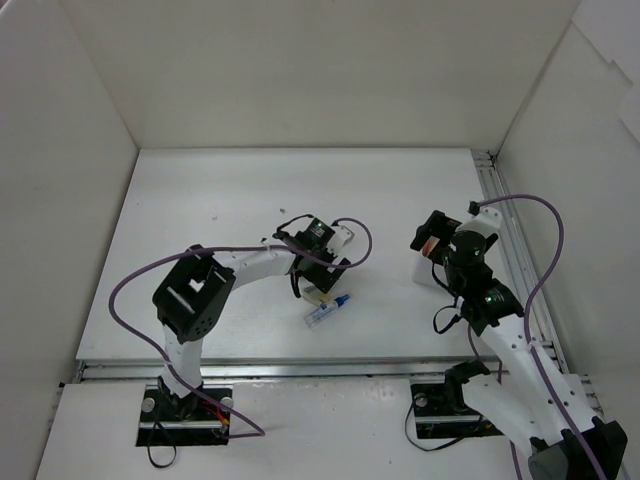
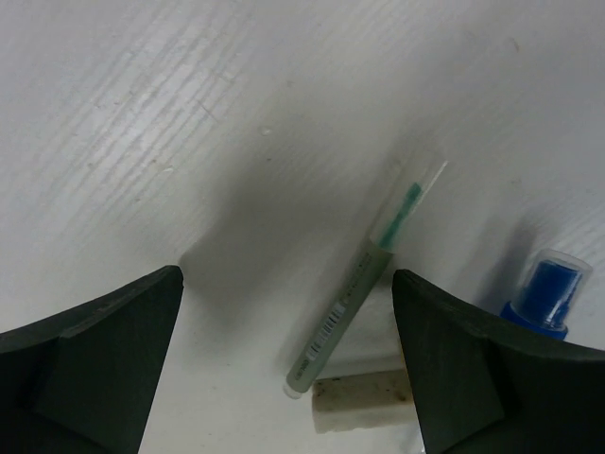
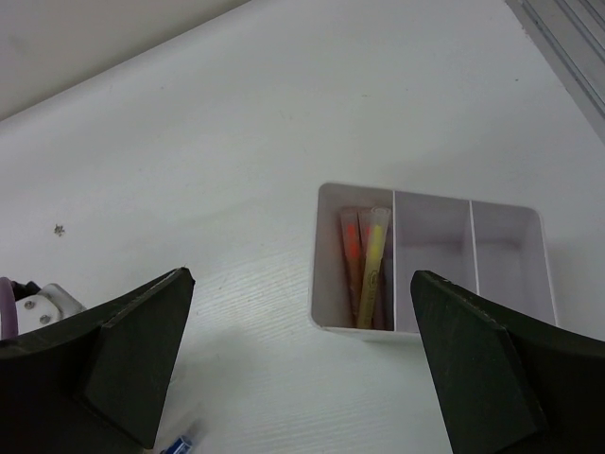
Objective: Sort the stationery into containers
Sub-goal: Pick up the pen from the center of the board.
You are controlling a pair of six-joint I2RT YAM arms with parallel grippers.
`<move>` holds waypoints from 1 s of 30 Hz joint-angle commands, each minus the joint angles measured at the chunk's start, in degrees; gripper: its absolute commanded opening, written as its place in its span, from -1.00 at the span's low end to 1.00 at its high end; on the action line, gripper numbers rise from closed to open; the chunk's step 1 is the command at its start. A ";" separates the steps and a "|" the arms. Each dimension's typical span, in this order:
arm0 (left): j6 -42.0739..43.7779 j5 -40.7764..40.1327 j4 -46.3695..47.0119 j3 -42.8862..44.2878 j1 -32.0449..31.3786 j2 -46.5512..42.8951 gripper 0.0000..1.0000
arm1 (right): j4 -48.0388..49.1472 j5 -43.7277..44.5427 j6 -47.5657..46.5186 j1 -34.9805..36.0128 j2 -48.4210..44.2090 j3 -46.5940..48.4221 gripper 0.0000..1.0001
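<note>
White table, matte, with fine ribbed grain in the close views. White panels stand on three sides: far wall, left wall, right wall. A metal right rail runs along the table's right edge, from far to near. A near rail lies along the near edge. One small dark speck marks the table, left of centre.
</note>
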 commanded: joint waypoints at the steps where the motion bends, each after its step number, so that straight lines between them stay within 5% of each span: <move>1: 1.00 -2.35 -0.46 3.10 -0.20 -0.03 0.74 | 1.64 0.15 -0.80 -0.38 -0.77 0.48 0.96; 7: 0.56 -1.82 0.25 1.87 -0.72 -0.20 0.40 | 1.55 0.50 -0.80 -0.56 -1.04 0.30 0.96; 17: 1.00 -1.12 1.65 1.61 -0.72 -0.46 -0.99 | 1.38 0.15 -0.36 -0.56 -2.44 0.30 0.96; 26: 2.23 -3.31 3.06 3.63 3.58 -6.78 -1.00 | 1.29 -7.93 -1.76 -0.56 -2.71 2.06 0.96; 30: 3.11 -0.69 3.75 1.80 4.29 -18.26 -1.00 | 2.16 -17.05 -0.97 -0.56 -1.04 3.99 0.96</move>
